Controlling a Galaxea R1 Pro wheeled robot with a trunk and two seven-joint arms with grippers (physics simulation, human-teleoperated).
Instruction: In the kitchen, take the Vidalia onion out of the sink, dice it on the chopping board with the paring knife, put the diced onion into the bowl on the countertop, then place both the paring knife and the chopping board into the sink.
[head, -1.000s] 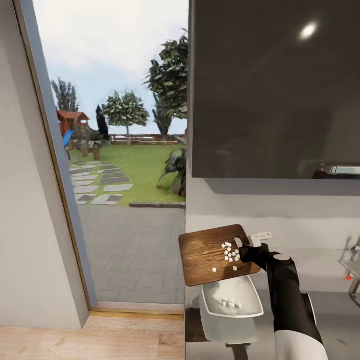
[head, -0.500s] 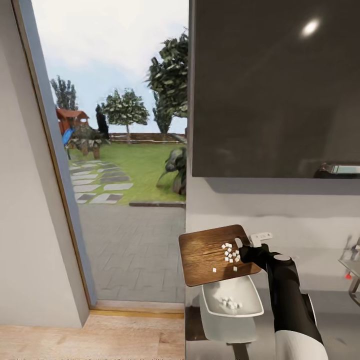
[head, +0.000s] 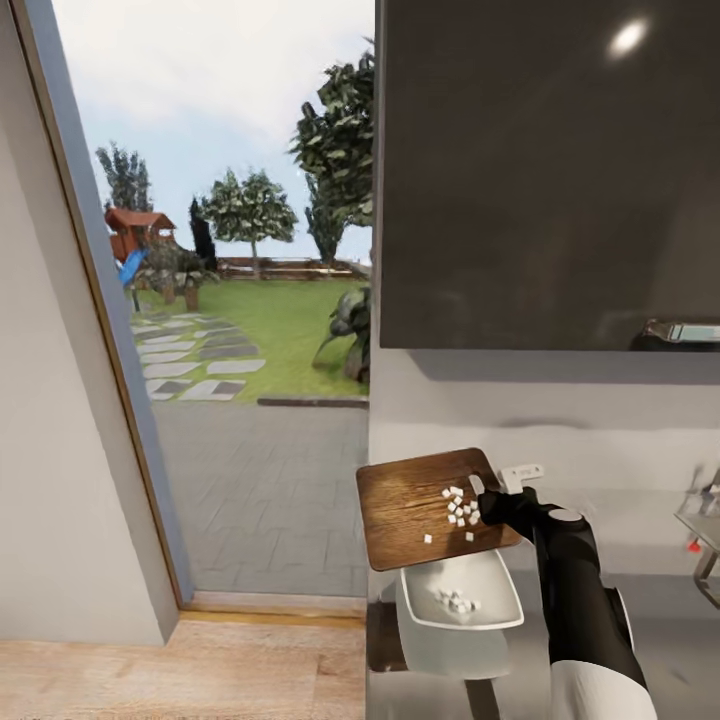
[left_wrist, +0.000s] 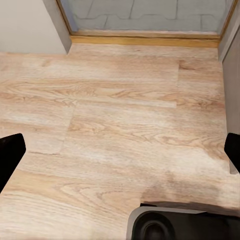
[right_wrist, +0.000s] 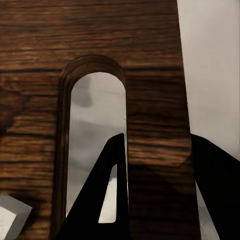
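Right gripper (head: 497, 503) clamped on chopping board (head: 415, 505), partly hiding bowl (head: 462, 610); left gripper (left_wrist: 120, 160) apart.

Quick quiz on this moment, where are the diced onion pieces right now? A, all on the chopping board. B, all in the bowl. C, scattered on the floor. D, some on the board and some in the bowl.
D: white onion pieces lie on the chopping board held by the right end effector, and a few more sit in the bowl beneath it.

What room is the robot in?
Most likely a kitchen by a big garden window. A wooden chopping board with diced onion is held over a white bowl, a grey countertop runs beneath, and a dark wall cabinet hangs above.
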